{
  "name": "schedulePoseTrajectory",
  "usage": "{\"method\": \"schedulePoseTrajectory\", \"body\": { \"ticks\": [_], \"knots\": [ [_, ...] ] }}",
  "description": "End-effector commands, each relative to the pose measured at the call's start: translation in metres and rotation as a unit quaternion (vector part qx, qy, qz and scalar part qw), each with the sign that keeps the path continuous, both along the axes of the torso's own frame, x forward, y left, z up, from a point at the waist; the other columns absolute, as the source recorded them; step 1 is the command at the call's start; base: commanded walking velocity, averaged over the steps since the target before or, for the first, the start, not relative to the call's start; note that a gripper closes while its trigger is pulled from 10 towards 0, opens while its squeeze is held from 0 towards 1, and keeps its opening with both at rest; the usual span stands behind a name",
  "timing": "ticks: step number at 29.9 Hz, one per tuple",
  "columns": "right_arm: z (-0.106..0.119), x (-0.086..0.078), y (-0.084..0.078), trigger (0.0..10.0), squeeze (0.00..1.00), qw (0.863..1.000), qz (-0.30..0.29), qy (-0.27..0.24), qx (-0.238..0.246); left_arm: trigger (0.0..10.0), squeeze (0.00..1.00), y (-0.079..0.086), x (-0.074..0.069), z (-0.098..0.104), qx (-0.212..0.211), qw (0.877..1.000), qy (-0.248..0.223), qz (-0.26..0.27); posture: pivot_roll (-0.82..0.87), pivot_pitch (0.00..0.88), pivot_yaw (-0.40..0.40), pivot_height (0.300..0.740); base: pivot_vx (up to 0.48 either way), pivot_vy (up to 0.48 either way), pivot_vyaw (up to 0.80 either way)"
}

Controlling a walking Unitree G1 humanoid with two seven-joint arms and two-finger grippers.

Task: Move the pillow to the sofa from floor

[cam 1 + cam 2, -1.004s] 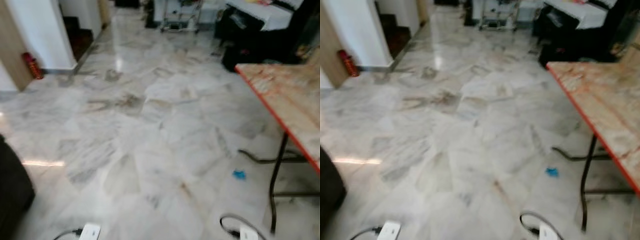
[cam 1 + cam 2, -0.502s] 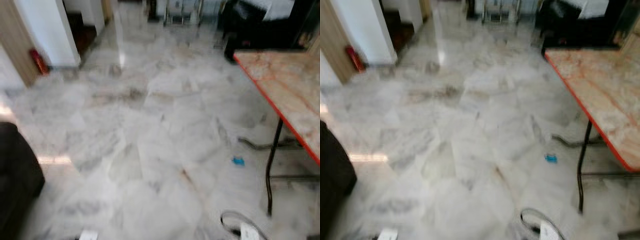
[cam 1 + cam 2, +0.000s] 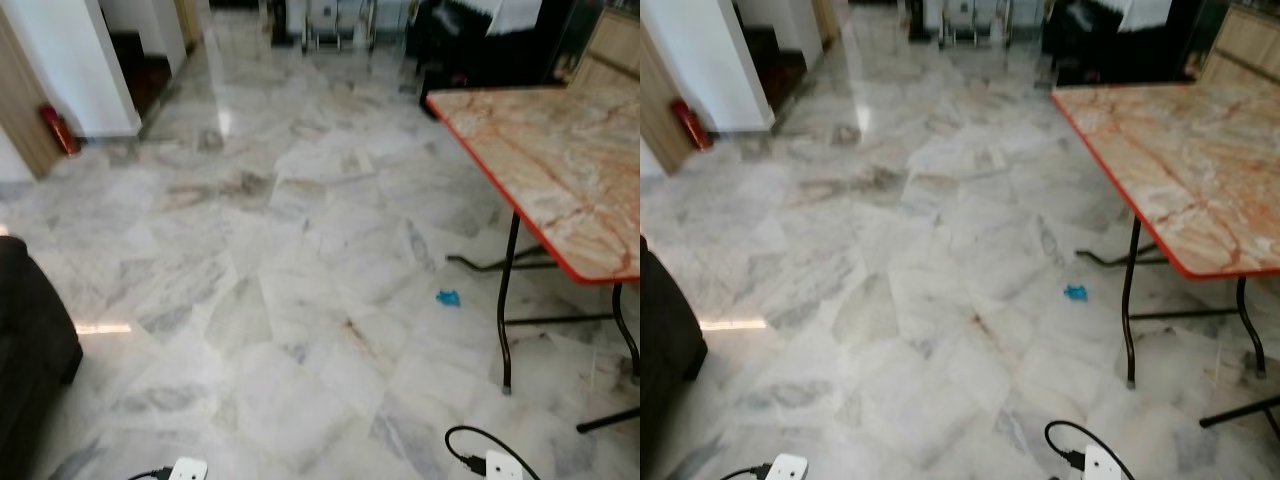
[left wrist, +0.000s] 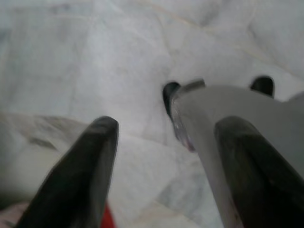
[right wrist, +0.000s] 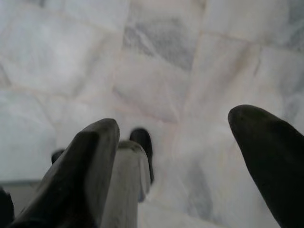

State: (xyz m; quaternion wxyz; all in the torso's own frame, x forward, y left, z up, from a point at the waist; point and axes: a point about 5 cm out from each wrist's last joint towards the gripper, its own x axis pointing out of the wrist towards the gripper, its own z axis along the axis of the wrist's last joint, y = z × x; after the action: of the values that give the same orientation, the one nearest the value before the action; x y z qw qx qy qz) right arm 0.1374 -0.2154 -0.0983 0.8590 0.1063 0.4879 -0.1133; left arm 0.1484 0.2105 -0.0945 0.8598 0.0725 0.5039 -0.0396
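A dark sofa (image 3: 30, 350) shows its corner at the left edge of the eye views, standing on the pale marble floor (image 3: 300, 260). My left gripper (image 4: 166, 166) hangs over bare marble, its two black fingers (image 4: 85, 175) open with nothing between them. My right gripper (image 5: 183, 161) hangs likewise over the floor, fingers (image 5: 270, 156) spread open and holding nothing. A silver part of my body crosses each wrist view.
A marble-patterned folding table (image 3: 560, 170) with a red rim and thin black legs stands on the right. A small blue scrap (image 3: 447, 297) lies near it. A red fire extinguisher (image 3: 55, 128) leans by the far-left wall. Dark furniture (image 3: 480, 50) stands at the back.
The whole picture has shifted and sharpened as the camera moved: more of the table and its legs shows on the right, and the sofa corner shows larger on the left.
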Motion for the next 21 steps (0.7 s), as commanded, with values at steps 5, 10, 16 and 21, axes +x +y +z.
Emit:
{"method": "schedulePoseTrajectory", "body": {
  "ticks": [5,10,16,21],
  "knots": [
    [0.0003,0.0021,0.0022,10.0,0.00,1.000,0.005,-0.001,0.002,10.0,0.00,0.0016,-0.0084,-0.0032,0.001,1.000,0.022,-0.003,-0.05,0.000,-0.049,0.740,-0.319,0.000,0.00],
    [0.0003,0.0020,0.0022,10.0,0.00,1.000,0.006,-0.001,0.002,10.0,0.00,0.0016,-0.0063,-0.0024,0.000,1.000,0.019,-0.003,-0.05,0.000,-0.050,0.740,-0.319,0.000,0.00],
    [0.0003,0.0021,0.0024,10.0,0.00,1.000,0.007,-0.001,0.003,10.0,0.00,0.0010,-0.0054,-0.0022,-0.002,1.000,0.017,-0.004,-0.05,0.000,-0.050,0.740,-0.321,0.000,0.00],
    [0.0003,0.0024,0.0028,10.0,0.00,1.000,0.007,-0.001,0.003,10.0,0.00,0.0015,-0.0066,-0.0026,-0.001,1.000,0.019,-0.002,-0.05,0.000,-0.050,0.740,-0.322,0.000,0.00]
  ]
}}
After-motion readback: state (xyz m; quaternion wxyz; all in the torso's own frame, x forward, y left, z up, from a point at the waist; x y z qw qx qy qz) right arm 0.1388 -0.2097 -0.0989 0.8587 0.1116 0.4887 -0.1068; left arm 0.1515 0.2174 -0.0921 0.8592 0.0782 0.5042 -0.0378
